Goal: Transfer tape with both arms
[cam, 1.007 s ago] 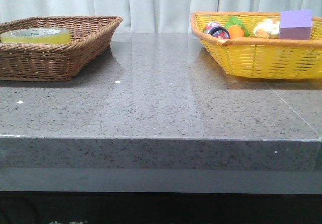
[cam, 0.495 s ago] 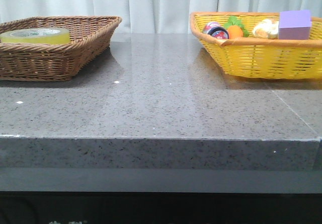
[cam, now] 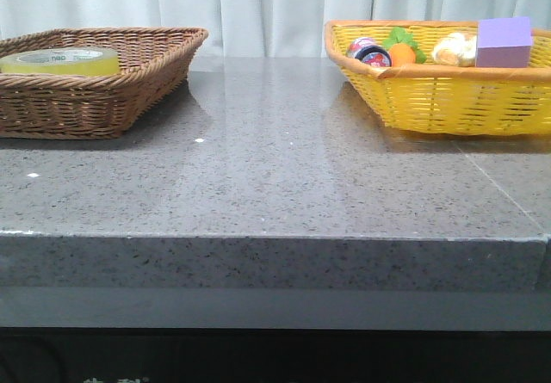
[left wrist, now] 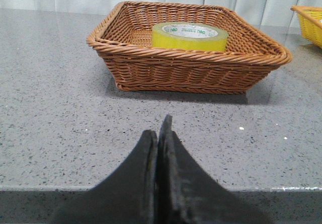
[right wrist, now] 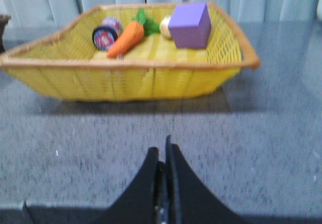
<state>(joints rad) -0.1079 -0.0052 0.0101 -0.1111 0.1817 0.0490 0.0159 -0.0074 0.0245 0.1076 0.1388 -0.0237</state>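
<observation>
The tape (left wrist: 189,36) lay flat in the brown basket (left wrist: 186,68) on the surface's (cam: 275,185) left, well apart from the yellow basket (right wrist: 126,78), while the left hand (left wrist: 158,148) and right hand (right wrist: 163,166), both closed and empty, hung near the surface's edge.

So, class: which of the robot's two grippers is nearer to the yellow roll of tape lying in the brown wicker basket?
Left. The left gripper, shut, faces the brown wicker basket holding the yellow roll of tape. The right gripper, shut, faces the yellow woven basket across the table.

Staged lab tabletop: grey stone counter (cam: 275,185), plain white curtain (cam: 267,9) backdrop.
</observation>
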